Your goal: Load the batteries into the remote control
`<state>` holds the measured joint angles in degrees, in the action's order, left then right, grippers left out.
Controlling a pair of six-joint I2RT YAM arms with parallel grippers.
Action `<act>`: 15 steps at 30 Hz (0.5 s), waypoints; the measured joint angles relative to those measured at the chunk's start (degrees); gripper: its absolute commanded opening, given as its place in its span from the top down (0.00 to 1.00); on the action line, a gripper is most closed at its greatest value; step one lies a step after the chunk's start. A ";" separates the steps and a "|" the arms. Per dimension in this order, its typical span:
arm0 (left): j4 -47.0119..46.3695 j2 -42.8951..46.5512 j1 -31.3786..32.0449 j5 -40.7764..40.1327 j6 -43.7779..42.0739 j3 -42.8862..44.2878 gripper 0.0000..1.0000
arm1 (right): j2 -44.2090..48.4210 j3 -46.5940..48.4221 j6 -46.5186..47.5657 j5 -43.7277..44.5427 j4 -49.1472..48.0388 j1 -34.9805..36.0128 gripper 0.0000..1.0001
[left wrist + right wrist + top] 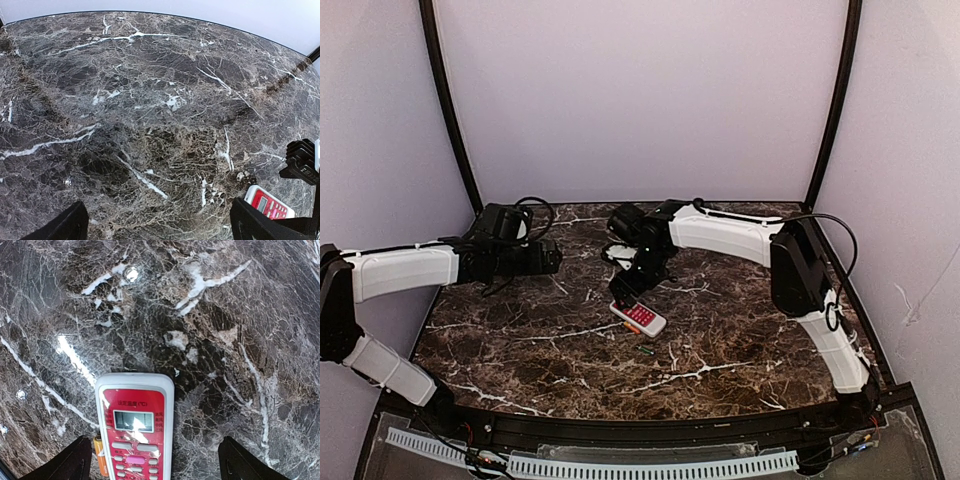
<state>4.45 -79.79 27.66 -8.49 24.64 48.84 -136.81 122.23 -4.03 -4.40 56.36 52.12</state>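
The remote control (640,317) lies flat on the marble, red button side up. In the right wrist view the remote control (135,425) sits between my open right gripper's (159,465) fingers, nearer the left finger (75,462). An orange battery (100,456) lies against its left edge. From above, my right gripper (630,288) hovers over the remote's far end. A small greenish battery (645,350) rests on the table just in front of the remote. My left gripper (160,227) is open over bare marble, with the remote (269,203) beyond its right finger.
The dark marble table (540,340) is closed in by pale walls at the back and sides. A black rail (620,430) runs along the near edge. The right arm's black wrist part (302,162) shows at the right edge of the left wrist view.
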 measured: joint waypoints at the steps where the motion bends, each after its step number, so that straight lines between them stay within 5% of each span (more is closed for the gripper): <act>1: 0.00 0.00 0.00 -0.13 -0.02 -0.15 0.00 | -0.28 0.44 -0.15 0.11 0.26 0.09 0.14; 15: -0.11 -0.02 0.00 -1.18 -0.11 -1.25 0.00 | -5.11 5.46 -0.94 1.07 3.34 0.74 0.25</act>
<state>4.34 -79.81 27.66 -9.67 24.53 47.59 -141.93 127.70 -4.97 -3.33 59.70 52.86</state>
